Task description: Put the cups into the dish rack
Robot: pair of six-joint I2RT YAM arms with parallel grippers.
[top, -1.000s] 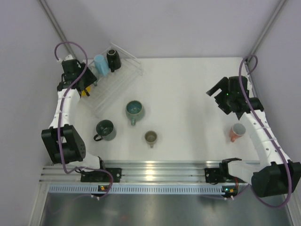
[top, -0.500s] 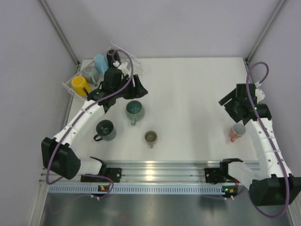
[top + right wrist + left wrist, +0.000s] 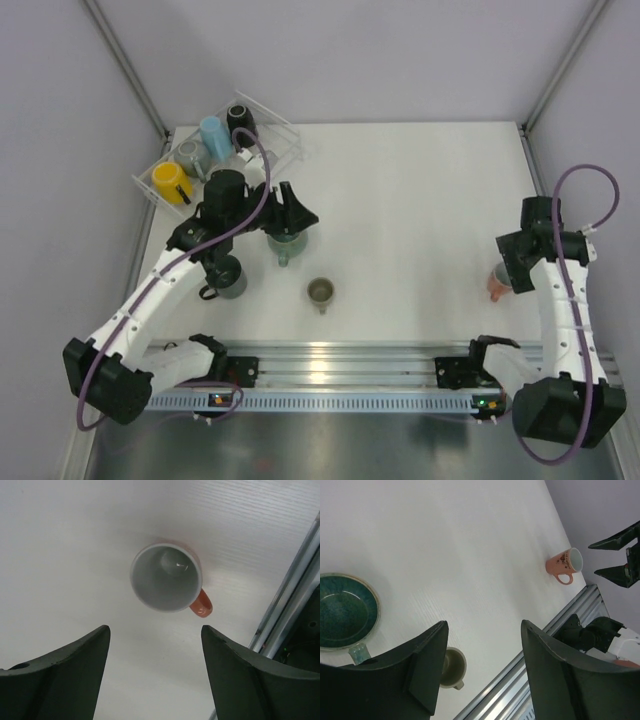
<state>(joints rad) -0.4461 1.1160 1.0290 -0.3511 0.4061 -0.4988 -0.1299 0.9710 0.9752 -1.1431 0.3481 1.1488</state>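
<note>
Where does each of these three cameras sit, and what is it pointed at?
Top external: above and behind the robot, looking down on the table; the left arm and right arm show.
Left wrist: on the left arm, looking past the left gripper, over the teal cup, toward the right gripper.
Right wrist: on the right arm, looking straight down between its own fingers.
Shared: the salmon cup appears in all three.

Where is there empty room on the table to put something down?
The biggest bare patch of the table runs between the olive cup and the pink cup, up to the back wall. The left side is crowded: the dish rack, the dark green cup, and the left tool over the teal cup.
</note>
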